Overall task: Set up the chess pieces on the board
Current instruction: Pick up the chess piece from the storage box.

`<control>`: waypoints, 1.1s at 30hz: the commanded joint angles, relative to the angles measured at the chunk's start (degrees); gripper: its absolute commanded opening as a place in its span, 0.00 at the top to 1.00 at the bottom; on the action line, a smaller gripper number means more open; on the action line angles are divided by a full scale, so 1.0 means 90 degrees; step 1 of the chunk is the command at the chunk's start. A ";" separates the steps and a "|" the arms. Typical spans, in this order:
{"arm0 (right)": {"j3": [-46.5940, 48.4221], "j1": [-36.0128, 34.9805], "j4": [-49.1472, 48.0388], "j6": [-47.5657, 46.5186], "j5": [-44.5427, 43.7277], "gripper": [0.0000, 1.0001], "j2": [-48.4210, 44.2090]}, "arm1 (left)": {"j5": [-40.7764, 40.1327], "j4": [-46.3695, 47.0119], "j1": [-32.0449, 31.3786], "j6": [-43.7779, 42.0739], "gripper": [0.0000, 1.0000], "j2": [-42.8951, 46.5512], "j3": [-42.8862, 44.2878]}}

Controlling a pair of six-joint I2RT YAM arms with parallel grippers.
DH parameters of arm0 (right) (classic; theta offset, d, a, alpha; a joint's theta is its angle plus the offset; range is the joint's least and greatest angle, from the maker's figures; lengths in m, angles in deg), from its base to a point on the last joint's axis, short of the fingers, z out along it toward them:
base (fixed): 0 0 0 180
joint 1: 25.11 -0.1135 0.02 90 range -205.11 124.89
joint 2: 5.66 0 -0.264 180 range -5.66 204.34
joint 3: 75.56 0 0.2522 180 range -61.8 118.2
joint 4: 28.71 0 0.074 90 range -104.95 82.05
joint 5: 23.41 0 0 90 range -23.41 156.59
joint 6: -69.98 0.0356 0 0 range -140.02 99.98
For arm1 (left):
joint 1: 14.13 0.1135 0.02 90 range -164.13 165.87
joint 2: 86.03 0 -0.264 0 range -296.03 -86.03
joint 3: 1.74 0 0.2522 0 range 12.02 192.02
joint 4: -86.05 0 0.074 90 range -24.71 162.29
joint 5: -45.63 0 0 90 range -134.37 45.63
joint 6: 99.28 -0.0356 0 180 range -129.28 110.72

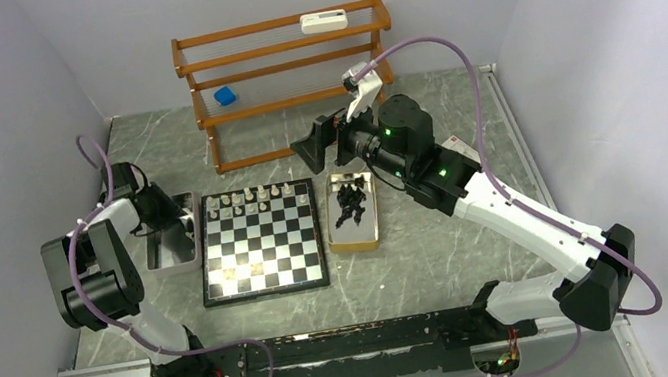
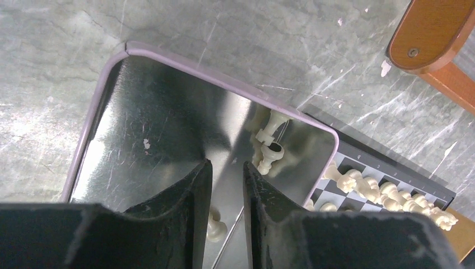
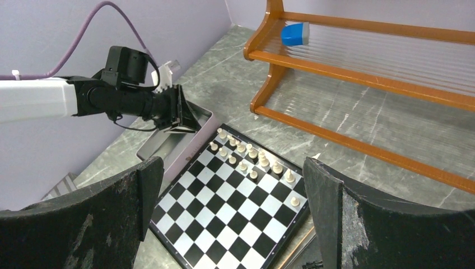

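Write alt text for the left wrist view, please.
The left gripper, jaws narrowly parted, hangs over a metal tray holding a few cream chess pieces. Beyond the tray, the chessboard corner shows more cream pieces.

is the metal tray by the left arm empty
Not empty: a few cream pieces lie in the tray, near its corner by the board.

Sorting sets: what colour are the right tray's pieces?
Black pieces; top external view shows best.
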 commanded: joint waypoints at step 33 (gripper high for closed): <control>-0.0039 0.0026 -0.0290 0.0000 -0.0078 0.00 -0.0058 | 0.0601 0.0236 0.0071 -0.0118 0.66 -0.0419 0.0312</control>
